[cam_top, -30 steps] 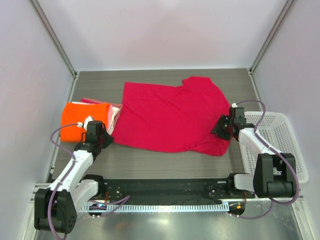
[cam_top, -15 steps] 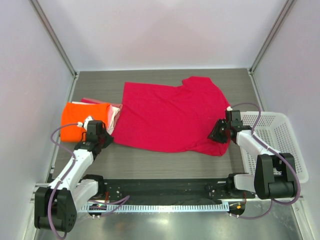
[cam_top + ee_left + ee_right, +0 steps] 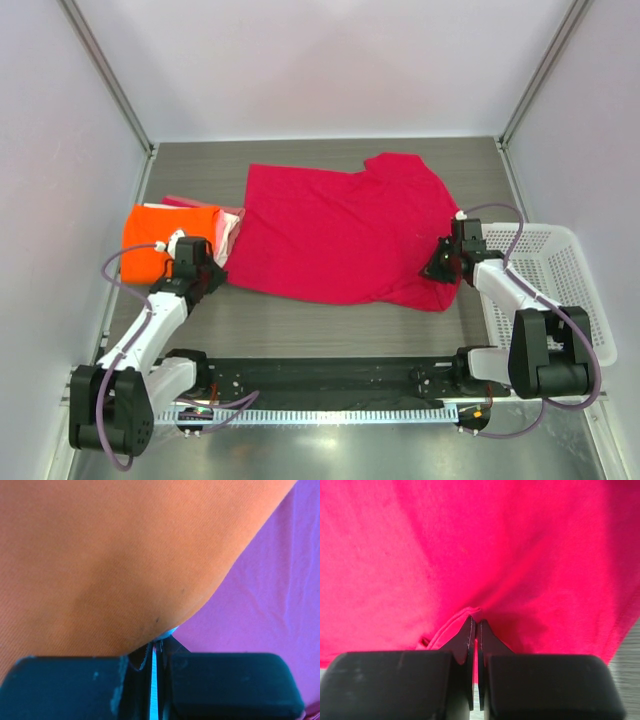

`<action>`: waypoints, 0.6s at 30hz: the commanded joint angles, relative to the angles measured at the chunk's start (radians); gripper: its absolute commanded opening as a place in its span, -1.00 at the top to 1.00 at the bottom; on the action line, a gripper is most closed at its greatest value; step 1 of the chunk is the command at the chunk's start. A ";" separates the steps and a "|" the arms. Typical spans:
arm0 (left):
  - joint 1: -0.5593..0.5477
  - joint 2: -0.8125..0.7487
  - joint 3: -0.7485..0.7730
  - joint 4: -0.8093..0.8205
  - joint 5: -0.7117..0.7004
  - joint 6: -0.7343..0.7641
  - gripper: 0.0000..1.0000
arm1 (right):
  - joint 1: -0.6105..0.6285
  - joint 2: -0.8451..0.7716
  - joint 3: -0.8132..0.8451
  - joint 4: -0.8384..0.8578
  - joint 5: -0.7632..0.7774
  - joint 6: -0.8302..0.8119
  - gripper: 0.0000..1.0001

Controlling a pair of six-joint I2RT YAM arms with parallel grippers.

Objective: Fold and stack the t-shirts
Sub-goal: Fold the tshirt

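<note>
The crimson-red t-shirt [image 3: 340,230] lies spread flat across the middle of the table. The orange t-shirt [image 3: 160,235] lies folded at the left, on top of the pale pink one [image 3: 230,222]. My left gripper [image 3: 208,272] is shut at the red shirt's near-left corner, right beside the orange shirt. In the left wrist view the jaws [image 3: 159,642] are closed with a thin sliver of cloth between them, orange cloth [image 3: 100,555] ahead. My right gripper [image 3: 438,267] is shut on the red shirt's near-right hem; the right wrist view shows the hem [image 3: 451,625] pinched at the tips [image 3: 474,622].
A white lattice basket [image 3: 565,290] stands at the right edge, just beside my right arm. Grey table surface [image 3: 320,325] shows between the red shirt and the arm bases. Walls close in at the back and both sides.
My right gripper has slid a little toward the near left along the red shirt's corner. My left arm has shifted slightly; its gripper stays at the same spot.
</note>
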 commanded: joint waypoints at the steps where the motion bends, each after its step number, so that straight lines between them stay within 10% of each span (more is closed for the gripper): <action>1: -0.002 0.017 0.059 0.015 -0.037 -0.019 1.00 | 0.002 -0.043 0.056 0.013 0.070 0.003 0.97; 18: -0.046 0.349 0.407 -0.109 -0.120 -0.126 1.00 | -0.029 -0.014 0.248 -0.041 0.244 0.011 0.98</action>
